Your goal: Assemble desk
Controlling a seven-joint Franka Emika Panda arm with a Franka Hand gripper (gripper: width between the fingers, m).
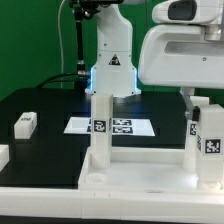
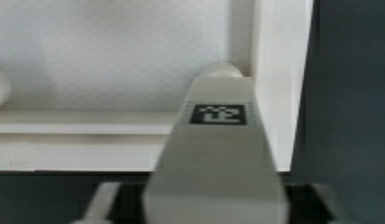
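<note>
Gripper [image 2: 210, 198] astride an upright desk leg [image 2: 215, 150]
The desk panel [image 1: 130, 178] lies nearest on the table [image 1: 50, 150]. The gripper's jaws flank the tagged desk leg standing on it, grip impossible to tell. The marker board [image 1: 115, 127] lies beyond.

Rear of the scene is a plain green wall [image 1: 30, 45], evenly lit; before it stands a matte black counter [image 1: 50, 105], with the flat white marker board [image 1: 112, 126] lying on it near the middle of the exterior view.

Room is open over the panel [image 1: 140, 178] between its upright legs [image 1: 100, 128].
</note>
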